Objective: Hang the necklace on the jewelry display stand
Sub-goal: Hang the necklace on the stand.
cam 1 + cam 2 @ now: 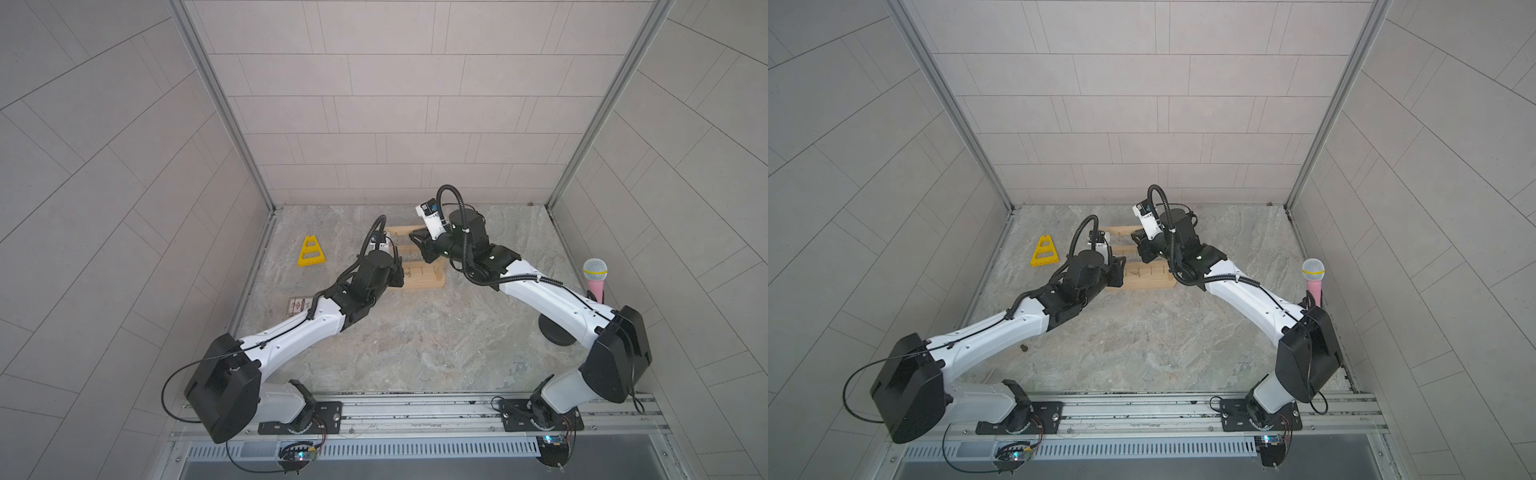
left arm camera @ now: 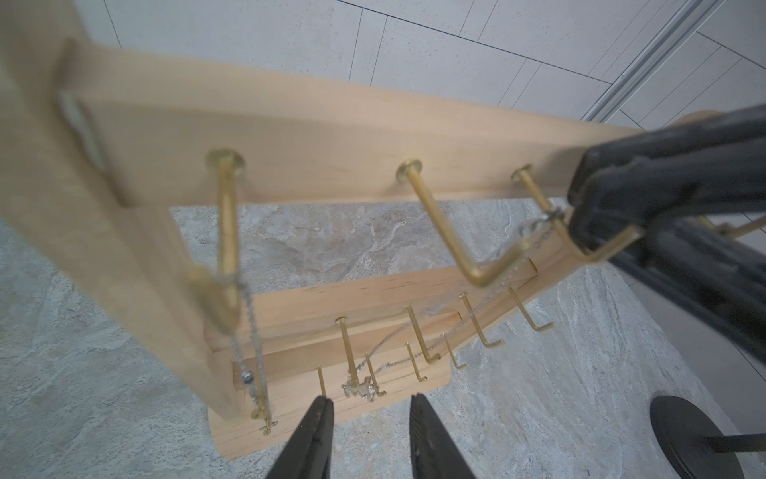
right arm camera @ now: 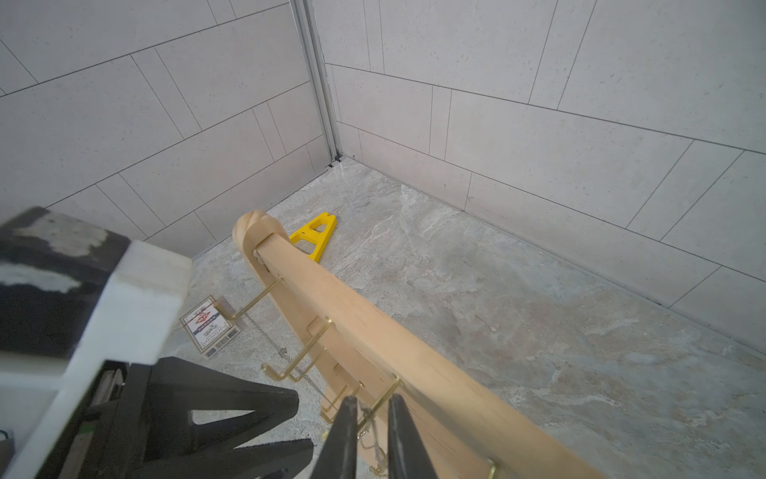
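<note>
The pale wooden jewelry display stand (image 1: 424, 283) stands mid-table between both arms, as both top views show (image 1: 1152, 282). In the left wrist view the thin necklace (image 2: 253, 331) hangs from the top bar's end hook, dips to a pendant (image 2: 360, 387) near the base and rises to the third hook. My right gripper (image 3: 374, 398) straddles that hook, jaws slightly apart, with the necklace chain (image 3: 374, 439) dangling between them over the hook. Lower down in front of the stand, my left gripper (image 2: 371, 404) is open and holds nothing.
A yellow triangular frame (image 1: 311, 252) lies left of the stand. A small printed card (image 1: 298, 306) lies by the left arm. At the right wall, a pink microphone (image 1: 595, 280) stands behind the right arm, beside a black disc base (image 1: 555, 332).
</note>
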